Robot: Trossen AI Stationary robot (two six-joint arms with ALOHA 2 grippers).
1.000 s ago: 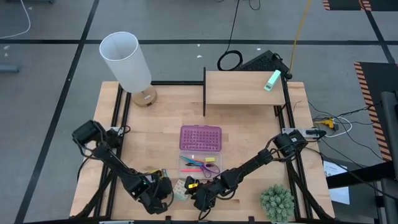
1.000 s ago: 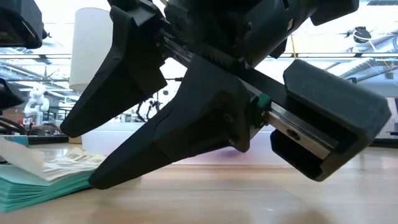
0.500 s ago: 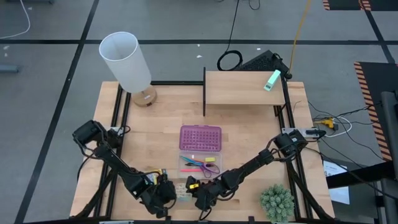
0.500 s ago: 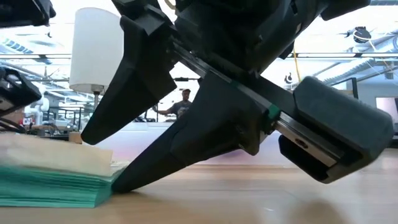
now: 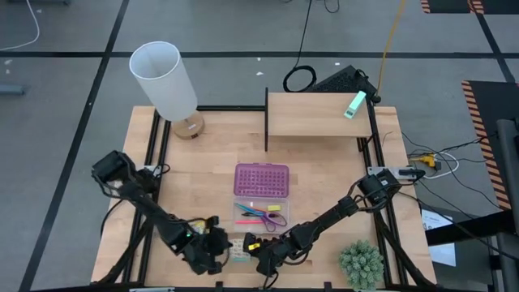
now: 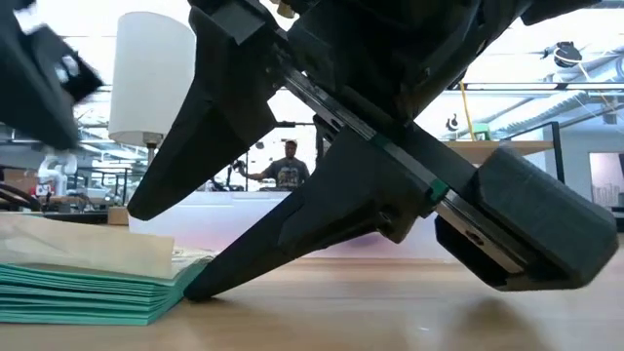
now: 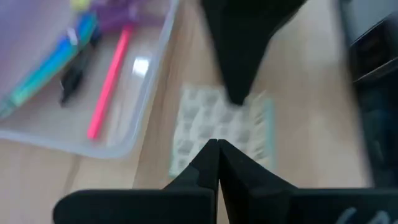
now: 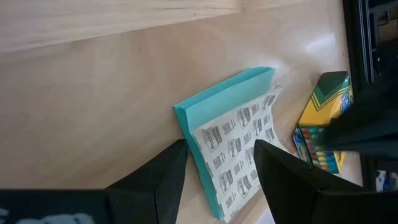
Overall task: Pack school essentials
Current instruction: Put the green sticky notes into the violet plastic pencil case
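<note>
A: Where did the pale patterned pack [image 8: 239, 152] lie?

B: Flat on the counter [image 5: 324, 166], just on the near side of the clear case [image 5: 261, 212], towards the front edge. In the right wrist view it showed as a teal stack with a printed pale wrapper on top. The low view showed the same stack [image 6: 88, 283] resting on the wood.

A: Right hand [image 8: 214, 165]?

B: Low over the pack, fingers spread apart, one on either side of the pack's near corner. Nothing gripped. In the low view the tip of one finger [image 6: 283, 234] sat at the counter right against the pack's edge.

A: Left hand [image 7: 217, 155]?

B: Also beside the pack, on the side away from the right hand. Its two fingers were pressed together, tips meeting, holding nothing. From overhead both hands crowded the pack, left hand [image 5: 212, 250] and right hand [image 5: 259, 258] close together.

A: Rest of the items?

B: Inside the clear case: a pink pen [image 7: 109, 81], a blue pen [image 7: 53, 65], purple-handled scissors [image 5: 272, 217] and a small yellow piece [image 5: 274, 208]. The yellow-green crayon box [image 8: 322, 118] stood on the counter just beside the pack, to its left.

A: Case lid?

B: The purple studded lid [image 5: 261, 180] lay open, hinged back on the far side of the case.

A: Anything else logged?

B: A white lamp [image 5: 166, 81] at the far left corner beyond the case; a person [image 6: 288, 166] visible in the room behind.
</note>
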